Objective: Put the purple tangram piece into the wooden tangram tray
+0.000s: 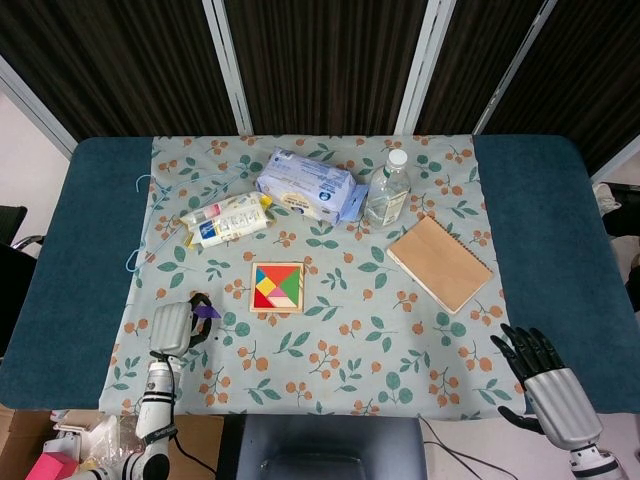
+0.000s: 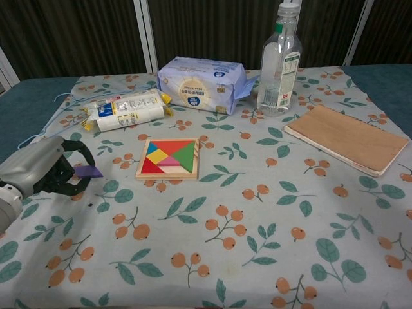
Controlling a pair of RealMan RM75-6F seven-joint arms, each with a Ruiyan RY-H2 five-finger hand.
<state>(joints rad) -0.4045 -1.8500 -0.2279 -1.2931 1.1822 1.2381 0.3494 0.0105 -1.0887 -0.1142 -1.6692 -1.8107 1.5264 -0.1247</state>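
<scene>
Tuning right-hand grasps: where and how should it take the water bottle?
Grip the water bottle around its clear mid-body, below the shoulder, coming from its right. It stands upright, and that side looks open; the tissue pack sits close on its left, and the notebook lies low in front. The right hand is open and free.

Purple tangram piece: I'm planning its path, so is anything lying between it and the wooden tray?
Nothing visible. The left hand holds the purple tangram piece; only bare floral cloth lies between it and the wooden tray.

Print on the packages is too small to read
</scene>
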